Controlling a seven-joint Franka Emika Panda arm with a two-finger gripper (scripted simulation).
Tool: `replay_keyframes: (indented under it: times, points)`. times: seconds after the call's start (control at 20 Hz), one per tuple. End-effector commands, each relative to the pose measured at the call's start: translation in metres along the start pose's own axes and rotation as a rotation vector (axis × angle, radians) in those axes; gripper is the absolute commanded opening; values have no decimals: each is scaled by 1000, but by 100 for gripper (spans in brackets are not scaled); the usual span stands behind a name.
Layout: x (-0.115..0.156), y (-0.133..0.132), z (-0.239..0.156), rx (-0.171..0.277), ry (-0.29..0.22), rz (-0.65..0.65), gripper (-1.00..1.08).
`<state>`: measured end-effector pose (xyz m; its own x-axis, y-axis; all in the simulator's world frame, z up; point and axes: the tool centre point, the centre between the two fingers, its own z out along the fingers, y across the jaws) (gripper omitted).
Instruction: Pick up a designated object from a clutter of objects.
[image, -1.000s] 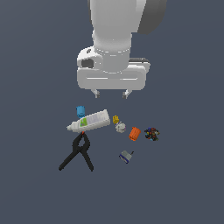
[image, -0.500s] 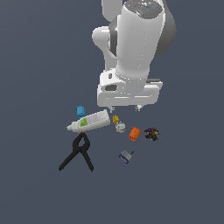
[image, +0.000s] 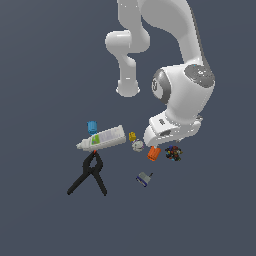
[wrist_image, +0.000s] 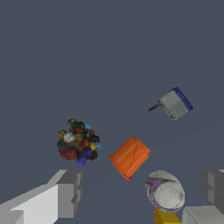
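Arm swung down toward exterior view's right, tool (wrist_image: 138, 192) spread open, empty, near multicoloured cluster (wrist_image: 78, 142), clutter unmoved

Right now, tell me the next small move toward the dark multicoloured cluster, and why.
Probably shift sideways until the open jaws straddle the dark lumpy multicoloured cluster, then descend. In the wrist view the gripper is centred nearer the orange ribbed cylinder and the white-grey ball, with the cluster beside one finger.
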<state>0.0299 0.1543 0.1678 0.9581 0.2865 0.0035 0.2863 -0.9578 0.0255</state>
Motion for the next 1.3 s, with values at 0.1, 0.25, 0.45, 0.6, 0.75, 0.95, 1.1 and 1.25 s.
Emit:
replay_keyframes:
  times: [0.1,0.25,0.45,0.6,0.75,0.95,1.1,1.25]
  points:
    - [1,-40,37,12,0,-68,100]
    - [0,-58,54,18,-1,-99,100]
    - [-2,-72,67,24,-2,-122,100]
    - [-3,-76,70,26,-2,-128,100]
    - [-3,-74,70,25,-3,-126,100]
    - [-3,-75,81,25,-3,-126,100]
    - [-4,-76,96,25,-3,-127,100]
    - [-4,-76,110,26,-2,-128,100]
